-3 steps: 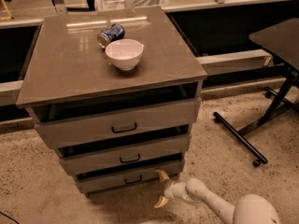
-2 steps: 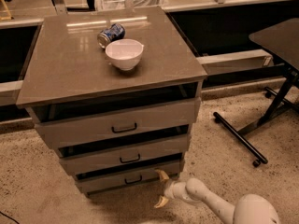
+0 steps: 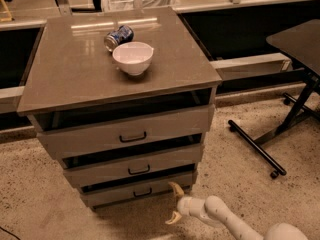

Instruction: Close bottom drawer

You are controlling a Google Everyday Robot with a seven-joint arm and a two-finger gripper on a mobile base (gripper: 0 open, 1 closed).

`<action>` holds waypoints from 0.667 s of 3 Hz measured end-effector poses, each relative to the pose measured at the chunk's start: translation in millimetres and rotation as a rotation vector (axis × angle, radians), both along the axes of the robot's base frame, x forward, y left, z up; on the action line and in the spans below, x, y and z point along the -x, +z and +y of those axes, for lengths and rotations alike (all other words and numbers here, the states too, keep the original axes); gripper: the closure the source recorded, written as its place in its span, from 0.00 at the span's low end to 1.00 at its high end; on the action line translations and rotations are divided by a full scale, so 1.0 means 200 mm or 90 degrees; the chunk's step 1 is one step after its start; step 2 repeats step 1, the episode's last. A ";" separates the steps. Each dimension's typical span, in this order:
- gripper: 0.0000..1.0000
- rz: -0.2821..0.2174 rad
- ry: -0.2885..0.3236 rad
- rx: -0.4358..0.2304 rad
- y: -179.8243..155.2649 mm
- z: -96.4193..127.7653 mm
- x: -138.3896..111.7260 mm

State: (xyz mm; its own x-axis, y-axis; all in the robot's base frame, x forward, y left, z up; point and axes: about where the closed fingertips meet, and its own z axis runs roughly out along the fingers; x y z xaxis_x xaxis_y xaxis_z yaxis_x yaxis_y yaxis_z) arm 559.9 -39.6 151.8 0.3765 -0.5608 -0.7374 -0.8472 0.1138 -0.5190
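The bottom drawer (image 3: 125,193) is the narrowest grey front at the foot of the cabinet, with a small black bar handle (image 3: 142,192). It stands pulled out a little, with a dark gap above it. My gripper (image 3: 174,202) is low at the drawer's right front corner, on a white arm coming in from the bottom right. Its two yellowish fingers are spread apart, the upper fingertip (image 3: 173,186) close to or touching the drawer front, the lower fingertip (image 3: 171,219) near the floor. It holds nothing.
The middle drawer (image 3: 135,169) and top drawer (image 3: 127,134) also stand slightly open. A white bowl (image 3: 132,58) and a blue can (image 3: 118,36) lying on its side rest on the cabinet top (image 3: 65,79). A black table leg base (image 3: 257,149) crosses the speckled floor at right.
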 end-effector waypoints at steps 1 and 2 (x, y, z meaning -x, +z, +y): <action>0.00 0.000 -0.001 0.000 0.00 0.00 0.00; 0.00 0.000 -0.001 0.000 0.00 0.00 0.00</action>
